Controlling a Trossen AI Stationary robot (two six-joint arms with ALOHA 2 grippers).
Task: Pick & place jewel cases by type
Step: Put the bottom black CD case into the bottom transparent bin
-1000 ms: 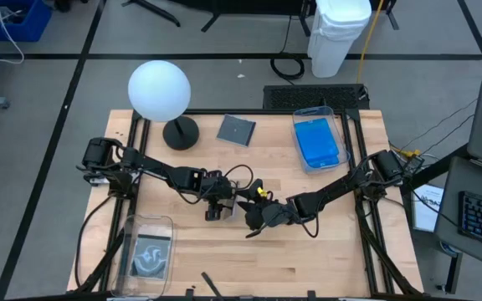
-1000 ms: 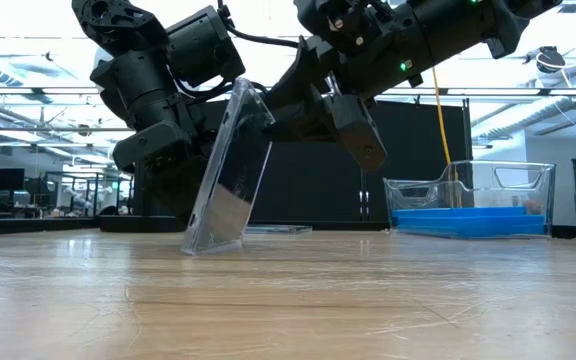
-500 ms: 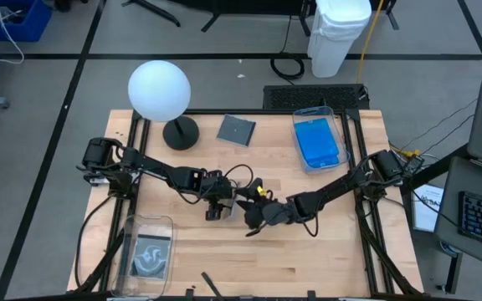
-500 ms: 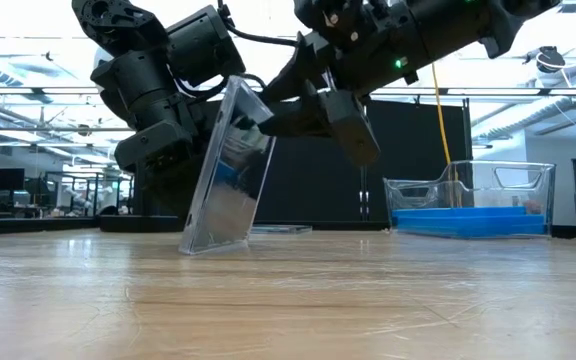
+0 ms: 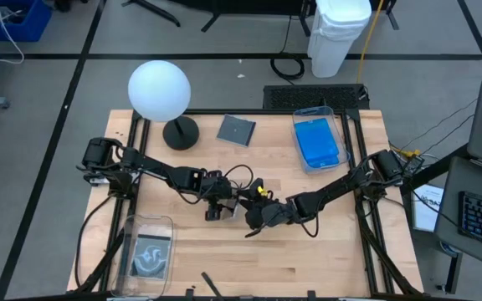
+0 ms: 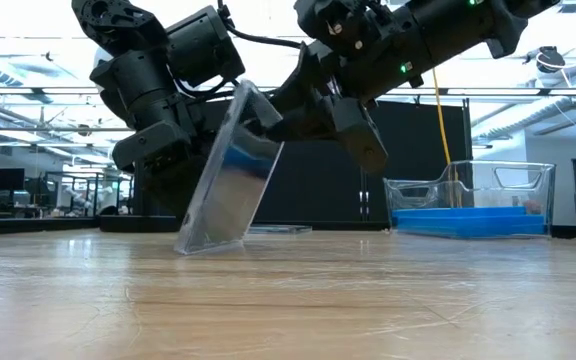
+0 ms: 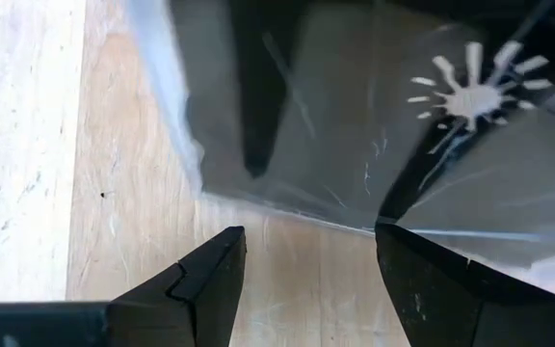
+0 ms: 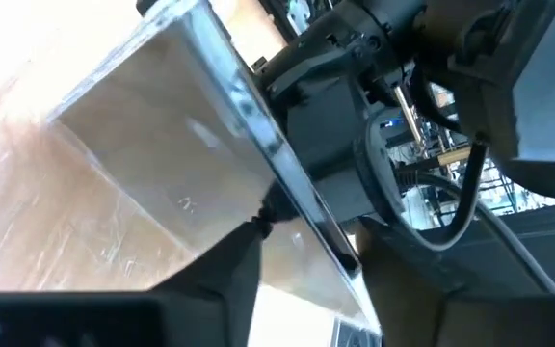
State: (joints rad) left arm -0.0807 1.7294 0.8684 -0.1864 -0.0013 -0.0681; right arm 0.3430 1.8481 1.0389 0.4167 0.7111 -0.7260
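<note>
On the wooden table, the left gripper hangs with fingers spread, holding nothing, beside a clear jewel case standing tilted on one edge mid-table. The right gripper is closing around its top edge, not yet pinching it.

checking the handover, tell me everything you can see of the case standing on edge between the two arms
The jewel case is thin, flat and see-through plastic, with a spoked disc hub showing in the left wrist view. It stands tilted on its lower edge on the wooden table, mid-table. The right gripper has its jaws around the top edge. The left gripper is open, just beside it.
</note>
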